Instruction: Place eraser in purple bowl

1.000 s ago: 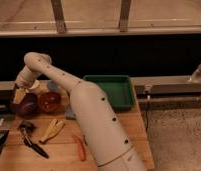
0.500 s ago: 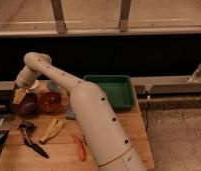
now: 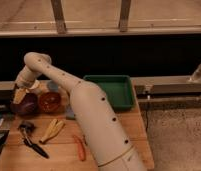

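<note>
- Claw (image 3: 20, 90) sits at far end of arm, over the wooden table (image 3: 61, 152).
- Purple bowl (image 3: 27, 106) is directly under the claw, well below it.
- Claw's own finger: small tan block right at the claw tip, over the bowl's near rim.
- Cannot tell if the claw grips the eraser or has let go.
- Judged: transport done, release or drop into the bowl not confirmed, then retreat left.
- Orange-red bowl (image 3: 50, 101) is just beside the claw, wrong target.
- Green tray (image 3: 108, 78) is well apart from the claw.
</note>
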`<state>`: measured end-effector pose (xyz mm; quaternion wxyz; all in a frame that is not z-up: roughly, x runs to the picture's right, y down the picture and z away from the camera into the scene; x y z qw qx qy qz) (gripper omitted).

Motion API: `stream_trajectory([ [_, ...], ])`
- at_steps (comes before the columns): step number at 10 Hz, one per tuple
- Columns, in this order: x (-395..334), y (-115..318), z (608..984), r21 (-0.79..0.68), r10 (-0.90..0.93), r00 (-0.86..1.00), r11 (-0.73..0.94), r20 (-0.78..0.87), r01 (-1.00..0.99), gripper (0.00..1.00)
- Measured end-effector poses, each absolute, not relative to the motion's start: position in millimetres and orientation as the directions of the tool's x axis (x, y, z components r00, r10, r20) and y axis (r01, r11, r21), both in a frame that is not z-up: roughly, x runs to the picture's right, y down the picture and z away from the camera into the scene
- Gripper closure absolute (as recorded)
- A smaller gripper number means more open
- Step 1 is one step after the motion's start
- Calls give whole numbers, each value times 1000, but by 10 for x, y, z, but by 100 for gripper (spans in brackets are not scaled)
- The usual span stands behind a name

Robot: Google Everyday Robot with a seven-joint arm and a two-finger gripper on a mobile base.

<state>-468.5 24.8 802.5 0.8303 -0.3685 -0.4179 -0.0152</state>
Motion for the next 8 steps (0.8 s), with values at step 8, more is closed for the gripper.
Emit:
stream_trajectory([
  [8, -4684, 247, 8026, -599, 283, 650, 728, 705, 333, 20],
])
